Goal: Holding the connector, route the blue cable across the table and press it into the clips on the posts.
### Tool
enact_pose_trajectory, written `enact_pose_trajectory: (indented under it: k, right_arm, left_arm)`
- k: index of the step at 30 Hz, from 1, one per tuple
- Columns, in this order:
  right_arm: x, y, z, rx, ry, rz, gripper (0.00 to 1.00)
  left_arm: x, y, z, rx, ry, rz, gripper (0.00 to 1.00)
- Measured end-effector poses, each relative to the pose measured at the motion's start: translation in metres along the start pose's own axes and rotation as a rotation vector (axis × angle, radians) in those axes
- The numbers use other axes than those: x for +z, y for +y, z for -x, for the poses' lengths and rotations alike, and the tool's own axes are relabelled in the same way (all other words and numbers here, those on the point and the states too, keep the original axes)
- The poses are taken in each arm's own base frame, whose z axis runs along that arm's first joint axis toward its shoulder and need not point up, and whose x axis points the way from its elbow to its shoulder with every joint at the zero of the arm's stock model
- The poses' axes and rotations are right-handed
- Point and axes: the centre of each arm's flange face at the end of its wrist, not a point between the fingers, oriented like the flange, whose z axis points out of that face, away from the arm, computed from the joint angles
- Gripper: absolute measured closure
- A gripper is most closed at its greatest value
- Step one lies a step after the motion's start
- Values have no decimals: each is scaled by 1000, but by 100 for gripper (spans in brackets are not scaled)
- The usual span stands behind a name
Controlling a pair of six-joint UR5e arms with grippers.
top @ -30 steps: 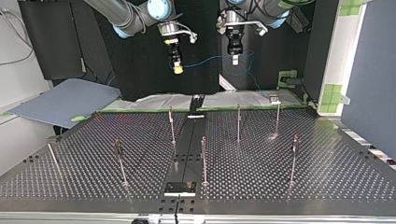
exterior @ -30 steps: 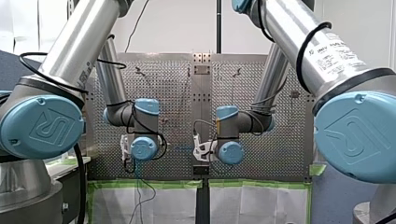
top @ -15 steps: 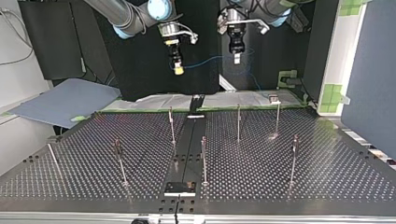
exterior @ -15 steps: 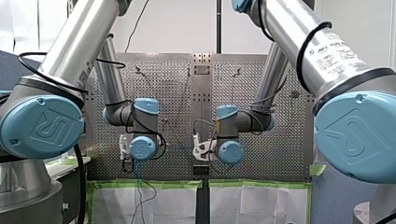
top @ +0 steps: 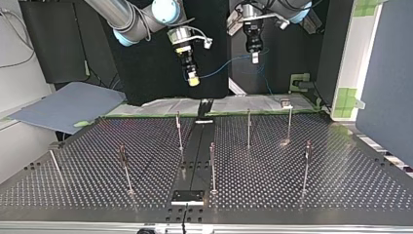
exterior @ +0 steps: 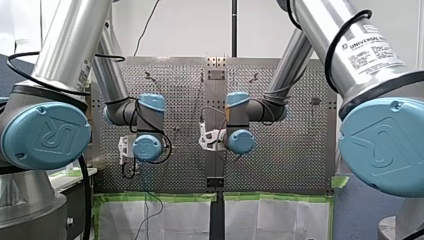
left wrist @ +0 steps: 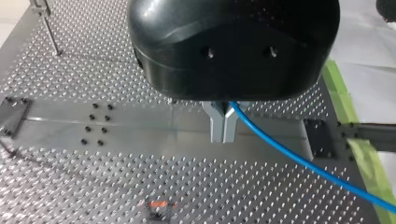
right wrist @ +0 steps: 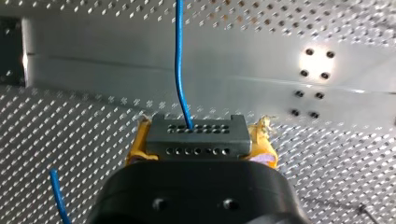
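Grip on the connector [right wrist: 195,135] comes from the right gripper [top: 193,81]: its yellow pads [right wrist: 138,145] clamp the dark block's two ends, so it lies crosswise, holed face pointing ahead. The blue cable [right wrist: 179,65] leaves that face straight away from the gripper. In the top view it runs sideways, rising slightly, to the left gripper [left wrist: 223,133], whose metal fingers [left wrist: 215,125] are pinched together on it. Both grippers hang high over the table's [top: 316,195] far side, beyond the posts [top: 249,127].
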Motion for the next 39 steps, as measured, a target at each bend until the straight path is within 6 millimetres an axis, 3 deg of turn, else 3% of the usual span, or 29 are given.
enact_pose_trajectory:
  k: [14,19,30,39]
  right_arm:
    - [1,-10,-77,11,59,-79,100]
    - [6,-19,-112,43,111,-107,100]
    - [26,-32,-135,52,110,-136,100]
    - [38,-38,-159,78,112,-167,100]
  left_arm:
    - [29,-6,64,-73,-85,115,100]
    - [42,-8,92,-99,-119,134,100]
    - [66,-2,155,-132,-189,177,100]
    - [74,21,184,-139,-204,185,100]
